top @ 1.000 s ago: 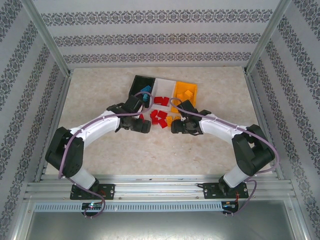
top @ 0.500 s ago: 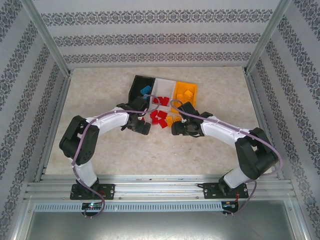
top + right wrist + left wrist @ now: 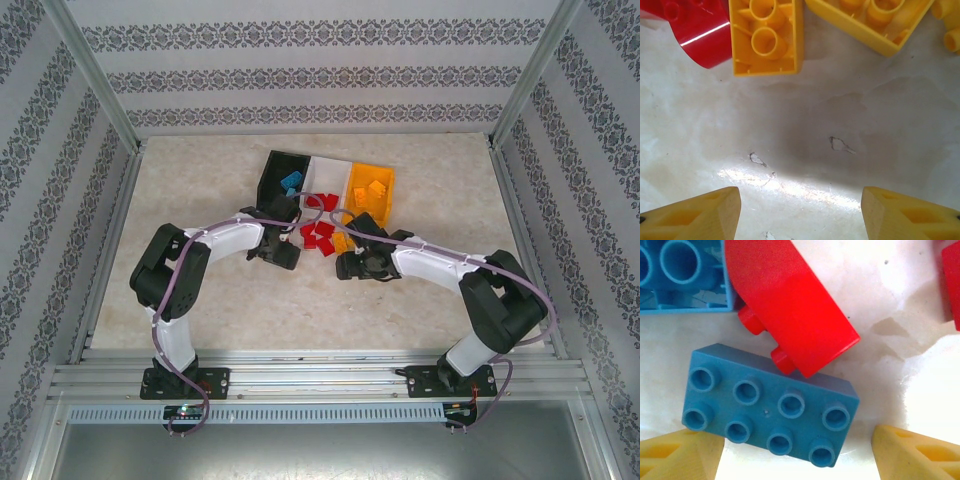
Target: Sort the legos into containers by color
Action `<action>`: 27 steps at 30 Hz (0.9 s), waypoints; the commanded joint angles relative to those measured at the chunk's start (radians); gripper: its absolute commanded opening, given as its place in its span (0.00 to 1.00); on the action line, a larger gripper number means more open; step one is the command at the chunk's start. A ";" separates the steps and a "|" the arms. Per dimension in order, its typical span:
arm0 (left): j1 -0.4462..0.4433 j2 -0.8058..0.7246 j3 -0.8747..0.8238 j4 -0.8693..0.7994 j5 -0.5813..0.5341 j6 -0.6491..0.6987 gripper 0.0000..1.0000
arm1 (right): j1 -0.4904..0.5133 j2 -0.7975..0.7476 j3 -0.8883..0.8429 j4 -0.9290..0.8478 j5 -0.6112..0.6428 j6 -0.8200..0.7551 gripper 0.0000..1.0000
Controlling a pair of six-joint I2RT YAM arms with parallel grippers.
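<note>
- Legos [image 3: 320, 235] lie in a loose heap on the table [image 3: 815, 140], just in front of three bins in a row: black bin [image 3: 275, 165], white bin [image 3: 326, 170] and orange bin [image 3: 386, 176]. A few blue ones sit in the black bin and orange ones in the orange bin. The red ones are partly in the white bin, partly on the table.
- Left gripper [image 3: 797, 452] is spread wide and holds nothing. A blue brick [image 3: 770, 410] lies studs up just ahead of its fingertips [image 3: 680, 455].
- Right gripper [image 3: 800, 215] is likewise spread and holds nothing. It hangs over bare table, with an upturned orange brick [image 3: 765, 37] further ahead.
- Handling, as I judge it: light, hard, stiff plastic with glossy sides that may slip, and nothing fragile. The blue brick is best pinched across its narrow width, one finger on each long flat side, near the middle. As the left gripper stands, the brick's length runs across the gap instead.
- A red brick [image 3: 795, 315] with a curved face lies on its side, its studs touching the blue brick's far long side. A finger going down there would likely nudge it.
- Hard to tell: whether the red brick leans on the blue one or merely touches it.
- A second blue brick [image 3: 680, 275], upside down, is cut off at the corner of the left wrist view.
- From above, both wrists cover part of the heap, and the bricks are too small to count.
</note>
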 commanded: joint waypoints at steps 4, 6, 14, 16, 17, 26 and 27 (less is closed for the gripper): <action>0.006 -0.031 -0.033 0.025 -0.007 -0.010 0.74 | 0.022 0.017 0.011 0.015 0.005 0.026 0.65; 0.007 -0.054 -0.048 0.030 -0.005 -0.021 0.72 | 0.027 0.020 0.004 0.025 0.005 0.032 0.65; 0.007 -0.181 -0.112 0.042 0.020 -0.066 0.72 | 0.077 0.017 -0.078 0.202 0.003 0.061 0.65; 0.008 -0.220 -0.125 0.044 0.038 -0.076 0.72 | 0.093 0.021 -0.088 0.230 0.022 0.060 0.64; 0.009 -0.240 -0.125 0.041 0.047 -0.079 0.72 | 0.101 0.023 -0.091 0.240 0.036 0.056 0.64; 0.060 -0.350 -0.070 0.033 0.146 -0.105 0.72 | 0.125 0.027 -0.084 0.265 0.048 0.041 0.64; 0.065 -0.341 -0.058 0.022 0.142 -0.095 0.73 | 0.125 0.023 -0.082 0.262 0.047 0.039 0.64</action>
